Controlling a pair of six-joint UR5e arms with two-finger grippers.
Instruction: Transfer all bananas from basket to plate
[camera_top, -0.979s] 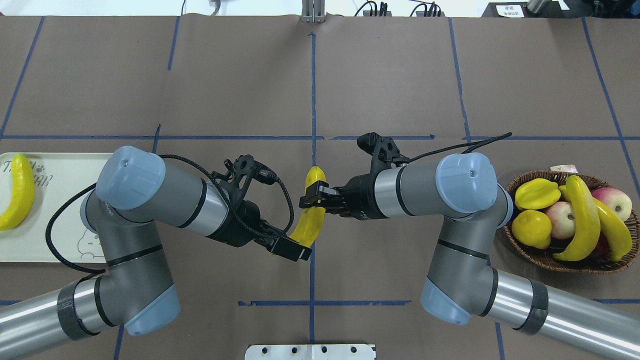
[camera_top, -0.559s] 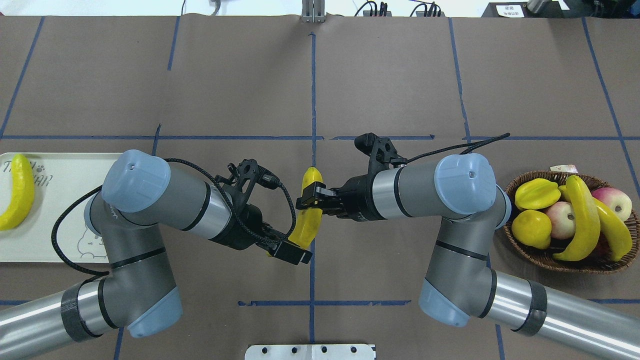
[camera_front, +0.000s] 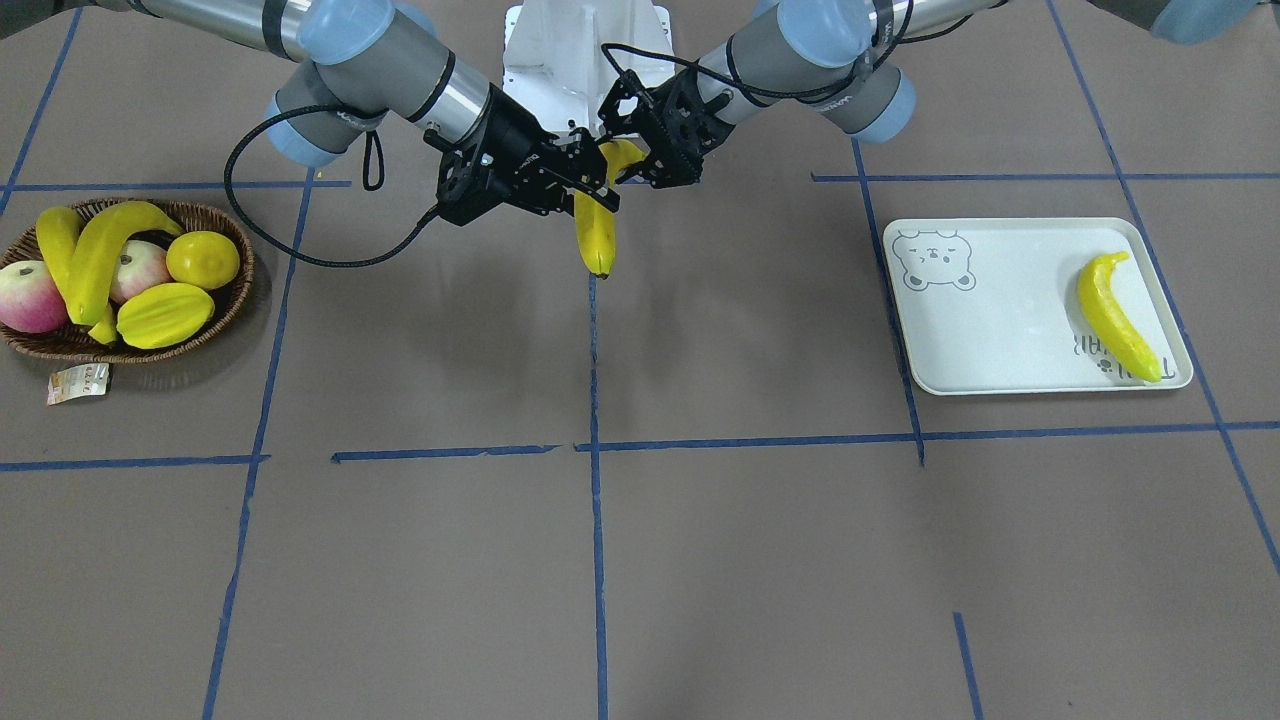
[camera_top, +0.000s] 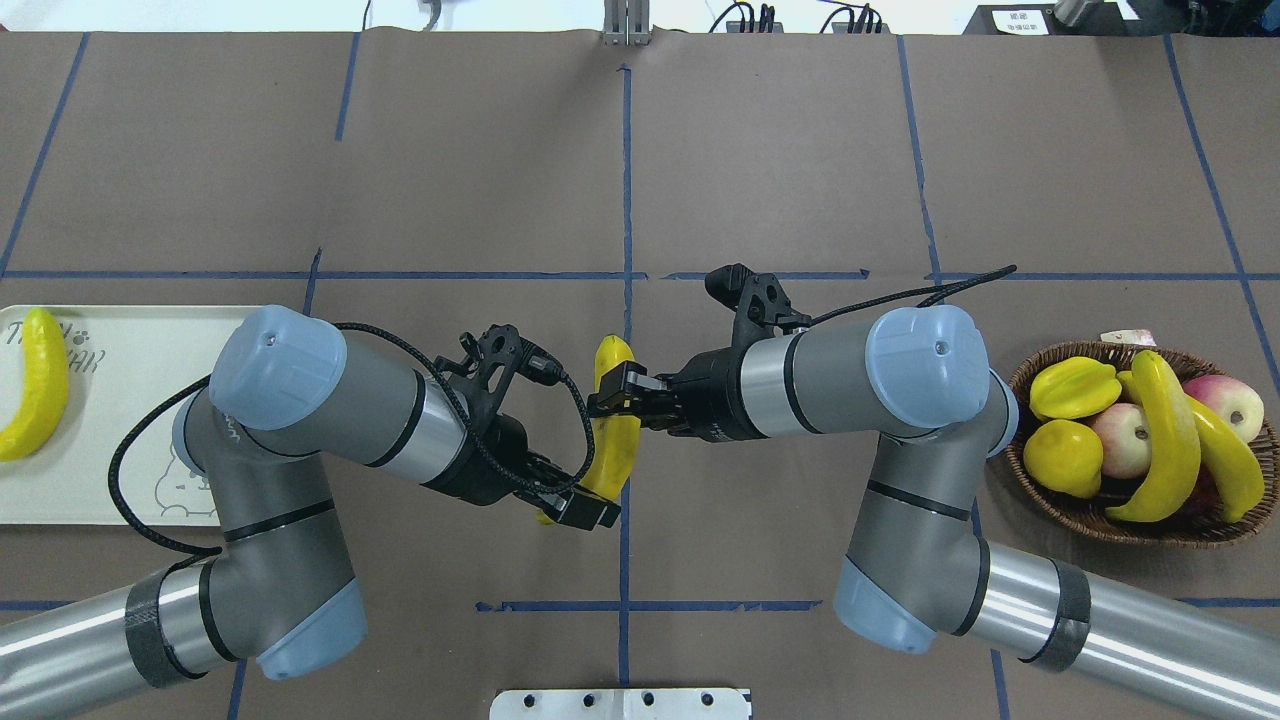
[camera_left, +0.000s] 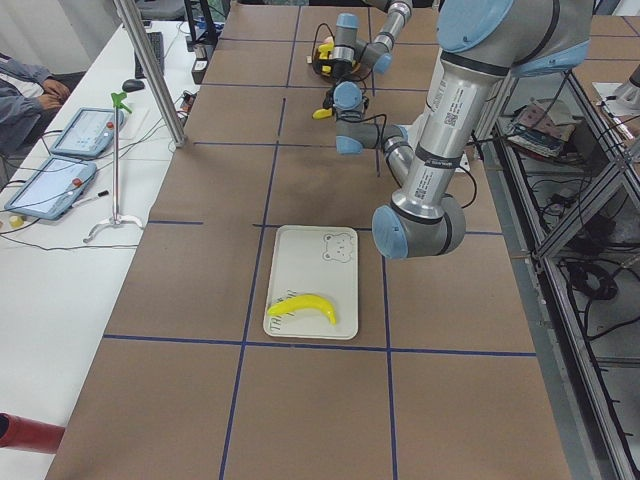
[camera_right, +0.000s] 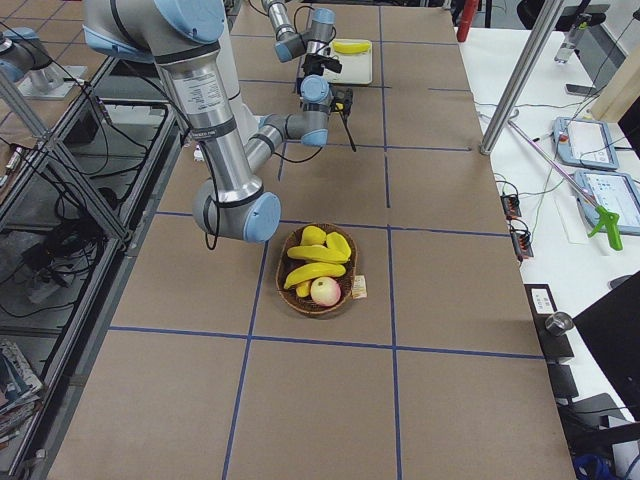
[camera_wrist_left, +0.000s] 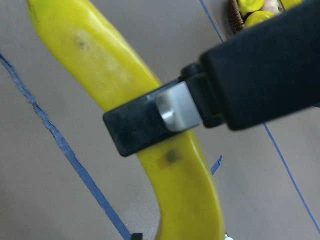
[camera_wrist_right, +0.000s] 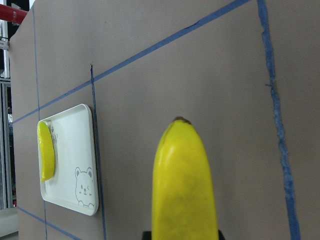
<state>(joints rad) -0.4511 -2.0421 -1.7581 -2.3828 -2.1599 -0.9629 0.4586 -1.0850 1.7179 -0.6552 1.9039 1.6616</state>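
One banana (camera_top: 615, 450) hangs above the table's middle, over the blue centre line. My right gripper (camera_top: 612, 402) is shut on its upper half. My left gripper (camera_top: 583, 506) sits at the banana's lower end, jaws on either side; the left wrist view shows a small gap beside a fingertip (camera_wrist_left: 135, 235), so it looks open. Another banana (camera_top: 35, 385) lies on the cream plate (camera_top: 120, 480) at the left. Two more bananas (camera_top: 1170, 440) (camera_top: 1232, 462) lie in the wicker basket (camera_top: 1150, 530) at the right.
The basket also holds a starfruit (camera_top: 1075, 388), a lemon (camera_top: 1062, 457) and apples (camera_top: 1120, 440). A paper tag (camera_front: 78, 383) lies beside it. A white mounting plate (camera_top: 620, 703) sits at the near edge. Both elbows hang low over the table's near half.
The right gripper has carried the banana slightly leftward. The left gripper is closing on the banana's lower end, and the left elbow has barely moved.
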